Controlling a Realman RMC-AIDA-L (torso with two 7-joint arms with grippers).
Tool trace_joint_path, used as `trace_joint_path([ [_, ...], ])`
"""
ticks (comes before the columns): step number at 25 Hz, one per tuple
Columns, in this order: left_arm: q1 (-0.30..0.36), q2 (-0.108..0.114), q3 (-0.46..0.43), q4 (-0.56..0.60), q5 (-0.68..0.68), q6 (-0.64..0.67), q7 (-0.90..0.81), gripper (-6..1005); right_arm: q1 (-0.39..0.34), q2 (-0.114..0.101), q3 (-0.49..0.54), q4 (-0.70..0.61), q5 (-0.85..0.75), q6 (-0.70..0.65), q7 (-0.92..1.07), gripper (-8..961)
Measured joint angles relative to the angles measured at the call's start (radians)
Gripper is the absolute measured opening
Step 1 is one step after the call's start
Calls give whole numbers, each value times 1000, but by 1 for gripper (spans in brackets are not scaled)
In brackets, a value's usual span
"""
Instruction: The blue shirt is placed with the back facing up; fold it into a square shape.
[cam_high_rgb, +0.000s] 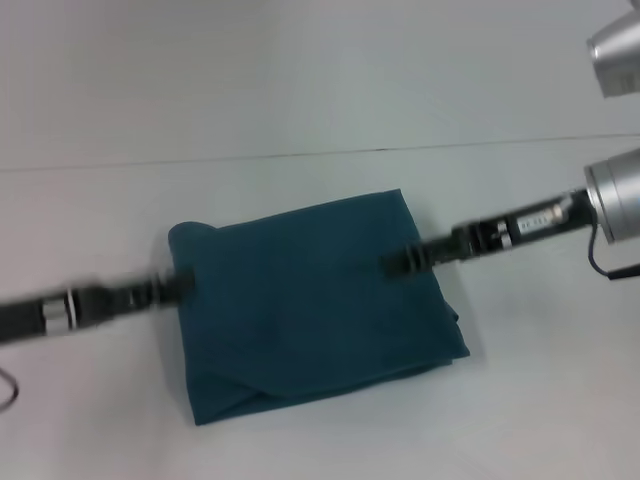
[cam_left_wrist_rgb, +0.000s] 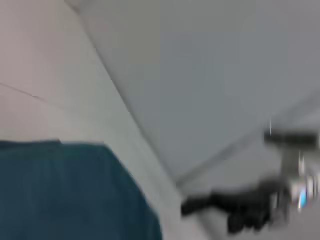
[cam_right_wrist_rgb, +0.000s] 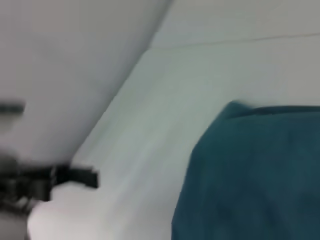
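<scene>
White table (cam_high_rgb: 300, 90) fills the frame; at its centre we see the shirt (cam_high_rgb: 310, 305), folded into a rough square. Left gripper (cam_high_rgb: 183, 284) meets its left edge, right gripper (cam_high_rgb: 392, 263) overlies its upper right; both are open, holding nothing.

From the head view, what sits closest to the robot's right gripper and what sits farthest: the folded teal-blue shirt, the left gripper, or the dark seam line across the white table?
1. Folded teal-blue shirt: directly under the right gripper.
2. Dark seam line: behind it, across the table.
3. Left gripper: at the shirt's opposite, left edge.
</scene>
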Motion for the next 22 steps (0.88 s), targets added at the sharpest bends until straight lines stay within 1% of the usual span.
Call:
trace_joint_path([
  [1,11,-5,6,19,37,32,109,709,-5,0,-9,-3,-2,-23,-75,932],
  [3,29,-16,16,47,100,52,240,718,-27,4,-48,-15,-5,-63,-236,932],
  [5,43,-25,31,62,160,43,358,728,-57,16,-77,-36,-6,-75,-332,931],
  [7,42,-25,33,62,170,42,370,738,-90,37,-80,-63,-3,-78,-366,931],
  [9,36,-26,44,66,184,44,377,745,-109,57,-80,-80,5,-89,-392,931],
  [12,26,-25,83,76,191,47,385,756,-122,84,-82,-91,10,-110,-423,931],
  [14,21,-25,104,80,193,35,390,763,-121,98,-83,-92,9,-114,-430,931],
  [17,14,-26,127,78,194,13,392,774,-118,111,-84,-90,10,-111,-431,927],
  [22,10,-28,148,73,194,-25,392,767,-116,115,-85,-82,13,-108,-431,924],
])
